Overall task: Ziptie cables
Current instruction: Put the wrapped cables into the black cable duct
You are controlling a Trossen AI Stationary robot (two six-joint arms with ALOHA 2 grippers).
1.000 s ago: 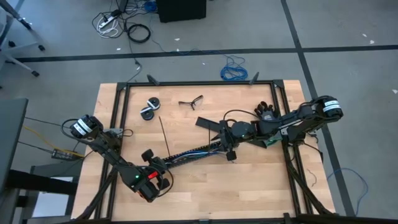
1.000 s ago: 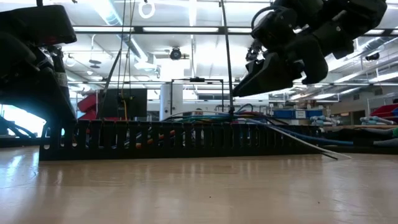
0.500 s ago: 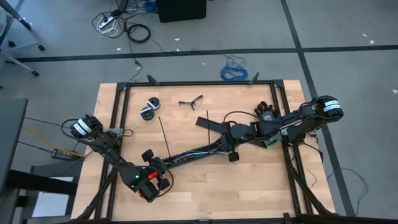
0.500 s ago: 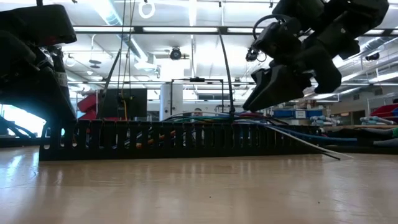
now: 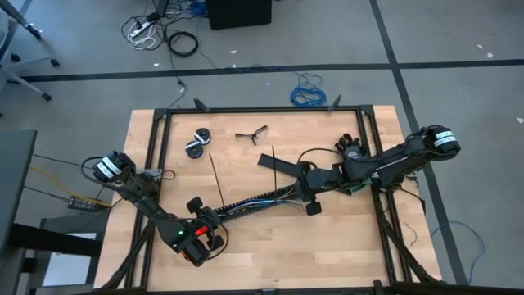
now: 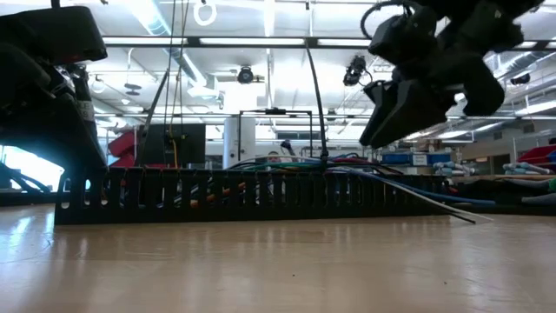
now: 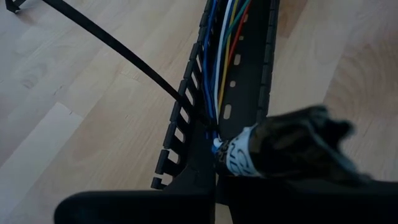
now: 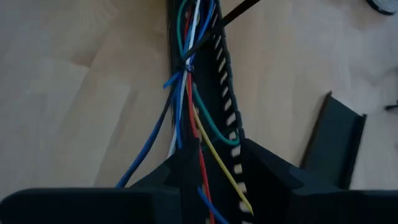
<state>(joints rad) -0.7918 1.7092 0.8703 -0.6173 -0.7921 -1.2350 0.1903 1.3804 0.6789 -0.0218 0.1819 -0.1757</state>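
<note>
The cables (image 5: pixel 254 201) are thin blue, red, yellow, green and white wires lying in a long black slotted duct (image 6: pixel 217 191) that runs slantwise across the table. One thin black ziptie (image 5: pixel 218 180) slants out of the duct near its left end (image 7: pixel 118 53). A second ziptie (image 6: pixel 318 104) stands up from the bundle. My left gripper (image 5: pixel 203 232) is shut at the duct's near-left end. My right gripper (image 5: pixel 311 201) hangs open above the duct's right end (image 6: pixel 378 130), and the wires (image 8: pixel 186 93) show below its gap. My left gripper (image 7: pixel 214 196) is shut at the near-left end of the duct (image 7: pixel 186 177), which lies flat on the table. The bundle's black-wrapped, white-labelled end (image 7: pixel 249 155) sits right beside it. The fingers themselves hide whether they hold the duct wall or the wires.
A loose black duct piece (image 5: pixel 274 161) lies beyond the bundle. Cutters (image 5: pixel 251 133) and a tape roll (image 5: pixel 197 143) lie toward the far edge. Black frame rails (image 5: pixel 155 164) border the wooden table. A blue coiled cable (image 5: pixel 309 92) lies on the floor beyond.
My right gripper has drawn away from the upright ziptie toward the table's right edge. The upright ziptie, straight a second ago, now bows over at its top. The left arm and the duct have stayed put.
</note>
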